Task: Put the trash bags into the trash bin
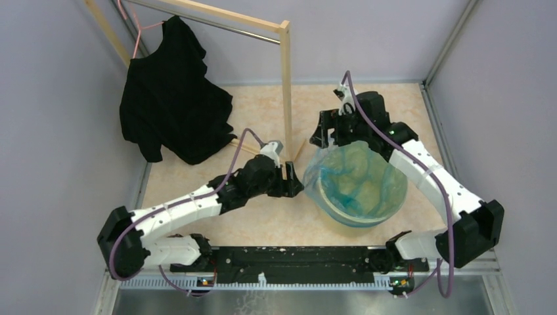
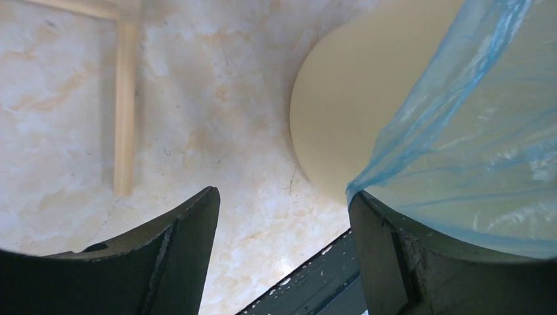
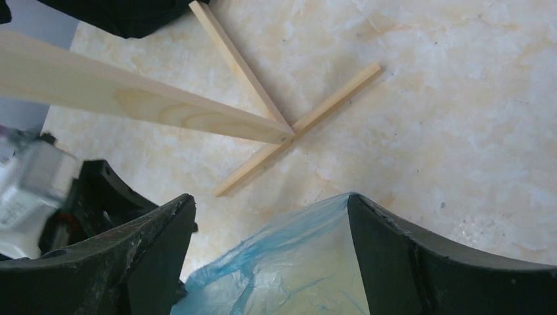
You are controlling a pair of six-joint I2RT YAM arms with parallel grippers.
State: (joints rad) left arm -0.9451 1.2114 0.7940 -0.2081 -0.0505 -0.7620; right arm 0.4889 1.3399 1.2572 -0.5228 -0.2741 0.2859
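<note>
Robot lab; plain grey walls [image 1: 52,98]; mounting rail [image 1: 295,259].

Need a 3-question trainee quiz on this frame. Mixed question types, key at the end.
1. True or false: the blue trash bag lies flat on the table, apart from the trash bin.
2. What hangs on the wooden rack? A) a black garment B) a white towel C) a second bag
3. Fill in: the fingers of the left gripper and the right gripper are both ___.

Key: 1 false (the bag sits in the bin, draped over its rim); 2 A; 3 open.
</note>
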